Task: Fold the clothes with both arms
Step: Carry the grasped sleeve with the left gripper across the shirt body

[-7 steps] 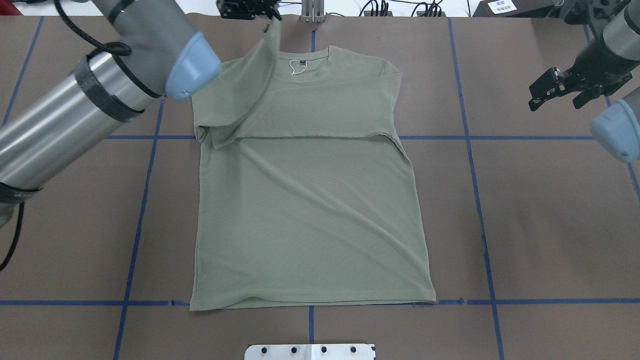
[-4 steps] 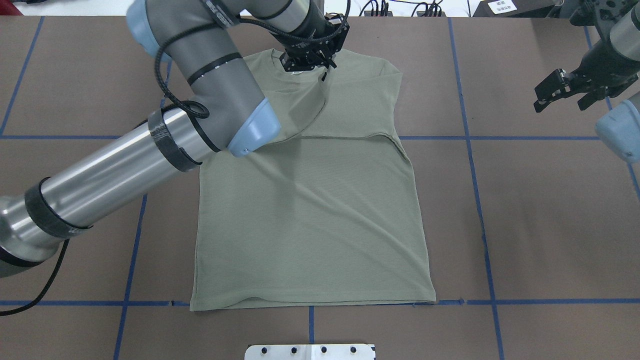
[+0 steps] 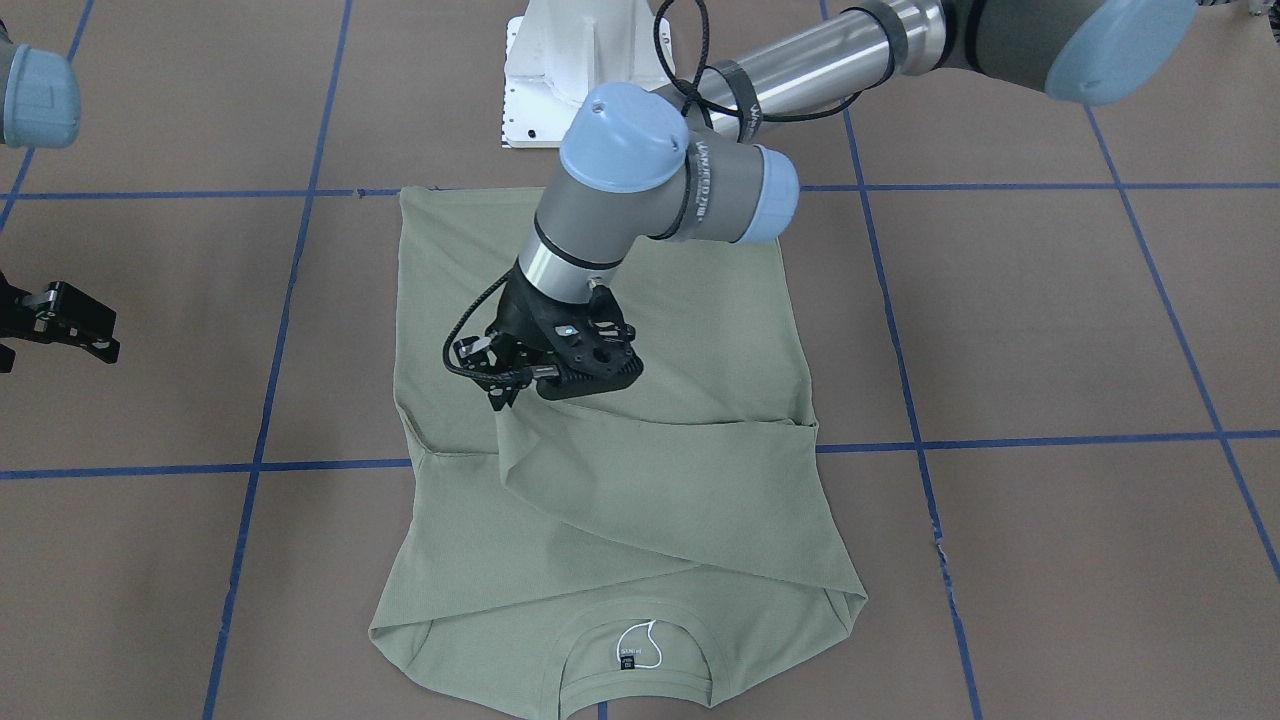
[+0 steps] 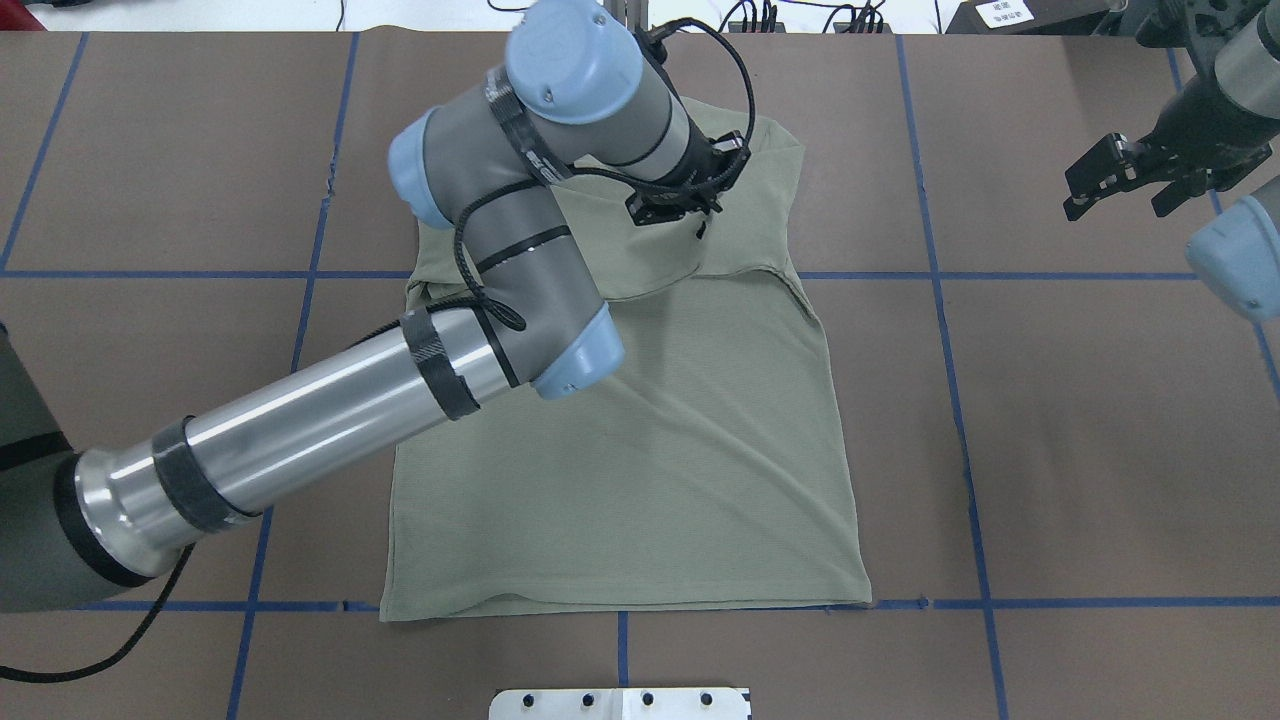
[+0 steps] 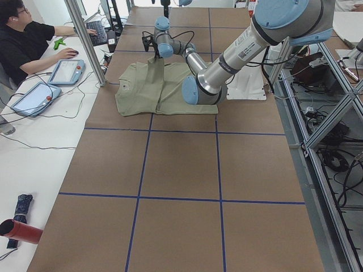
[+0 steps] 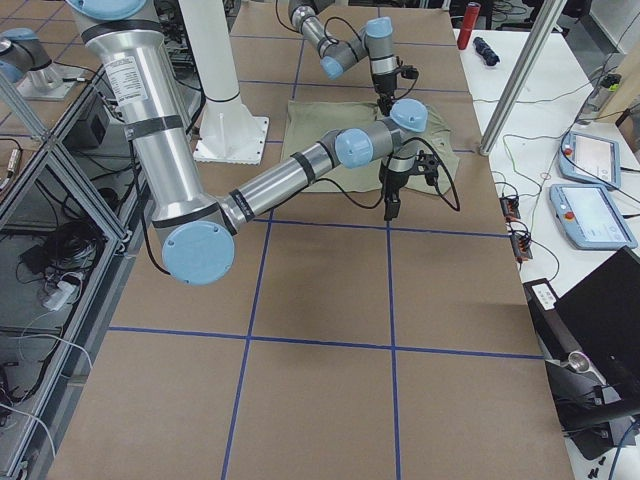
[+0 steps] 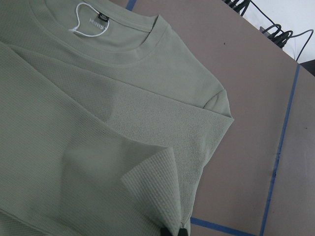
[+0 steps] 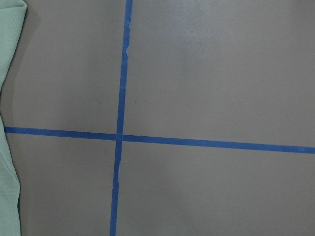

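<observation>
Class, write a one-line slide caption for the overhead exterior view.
Left pincer pinches a sleeve folded across the sage-green shirt; right pincer hangs open, clear of the cloth.

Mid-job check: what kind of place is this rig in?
Probably a robotics lab workcell: a brown-covered table marked with a blue tape grid, a person seated alongside at a keyboard with teach pendants, and aluminium framing with loose cables nearby.
</observation>
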Available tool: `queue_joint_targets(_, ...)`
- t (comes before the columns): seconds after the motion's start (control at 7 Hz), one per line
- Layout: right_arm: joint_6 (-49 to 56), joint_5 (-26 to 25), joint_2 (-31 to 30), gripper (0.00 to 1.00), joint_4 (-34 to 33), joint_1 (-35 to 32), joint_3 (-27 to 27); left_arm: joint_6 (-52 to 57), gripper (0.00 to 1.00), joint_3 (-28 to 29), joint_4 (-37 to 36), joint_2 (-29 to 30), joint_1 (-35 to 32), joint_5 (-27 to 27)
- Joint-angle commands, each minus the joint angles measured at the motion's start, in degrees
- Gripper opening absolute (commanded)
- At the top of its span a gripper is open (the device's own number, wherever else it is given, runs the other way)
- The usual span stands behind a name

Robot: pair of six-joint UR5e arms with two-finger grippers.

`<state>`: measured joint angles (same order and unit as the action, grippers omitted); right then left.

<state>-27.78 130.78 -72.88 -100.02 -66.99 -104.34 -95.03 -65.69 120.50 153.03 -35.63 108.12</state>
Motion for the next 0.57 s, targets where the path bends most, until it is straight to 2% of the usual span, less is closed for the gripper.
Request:
queue_joint_targets(0.0, 0.1, -0.1, 0.2, 1.00, 0.0, 0.0, 0.1, 0.0, 0.99, 14.5, 11.9, 7.9, 4.0, -6.7)
queue_joint_targets(0.43, -0.3, 0.1, 0.8, 1.00, 0.0, 0.1, -0.1, 1.0, 1.00, 14.6, 12.7, 6.9, 3.6, -7.7)
